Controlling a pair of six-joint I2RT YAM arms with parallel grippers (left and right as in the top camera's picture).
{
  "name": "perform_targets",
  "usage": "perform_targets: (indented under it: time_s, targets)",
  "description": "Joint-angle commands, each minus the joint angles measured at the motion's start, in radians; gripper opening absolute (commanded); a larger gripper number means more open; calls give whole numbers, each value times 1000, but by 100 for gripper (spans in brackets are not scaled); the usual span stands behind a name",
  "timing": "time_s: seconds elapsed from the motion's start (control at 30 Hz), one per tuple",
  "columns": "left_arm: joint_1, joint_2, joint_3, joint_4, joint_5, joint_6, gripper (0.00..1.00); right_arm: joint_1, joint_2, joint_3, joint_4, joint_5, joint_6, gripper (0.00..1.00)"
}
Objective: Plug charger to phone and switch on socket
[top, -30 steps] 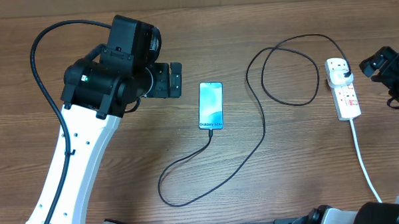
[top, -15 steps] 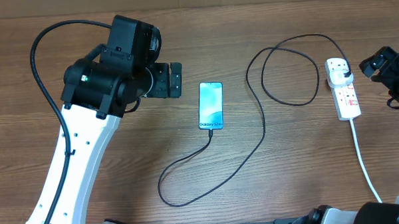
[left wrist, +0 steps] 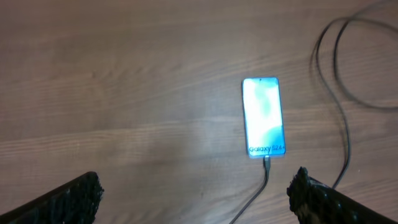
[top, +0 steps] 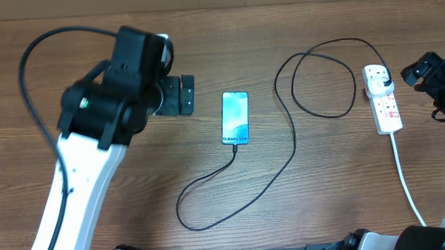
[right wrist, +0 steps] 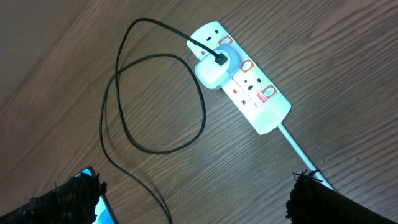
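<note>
The phone lies flat at the table's middle, its light-blue screen lit; it also shows in the left wrist view. The charger cable runs from the phone's near end, where its tip sits in the port, loops round and ends at a plug in the white socket strip. The socket has red-marked switches and holds the white plug block. My left gripper is open and empty, left of the phone. My right gripper is open and empty, right of the socket; it also shows in the overhead view.
The socket's white cord runs toward the front right edge. The black cable makes a wide loop in front of the phone and another left of the socket. The table is bare wood elsewhere.
My left arm has swung a little to the left, away from the phone. The right arm, phone, cable and socket have not moved.
</note>
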Motion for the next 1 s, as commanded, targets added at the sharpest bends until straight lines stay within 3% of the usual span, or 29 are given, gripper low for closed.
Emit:
perform_targets:
  time_s: [0.0,0.2,0.47,0.97]
  targets:
    - [3,-121,-105,85,-34,23,100,3,-7,16,5,14,3,100]
    - [29,-317,-374,349,-6,23,99,3,-7,16,5,14,3,100]
    - [161,-554,-700,722,142,24,99,3,-7,16,5,14,3,100]
    - [252,-986,-1349,1576,193,67,100,3,-7,16,5,14,3,100]
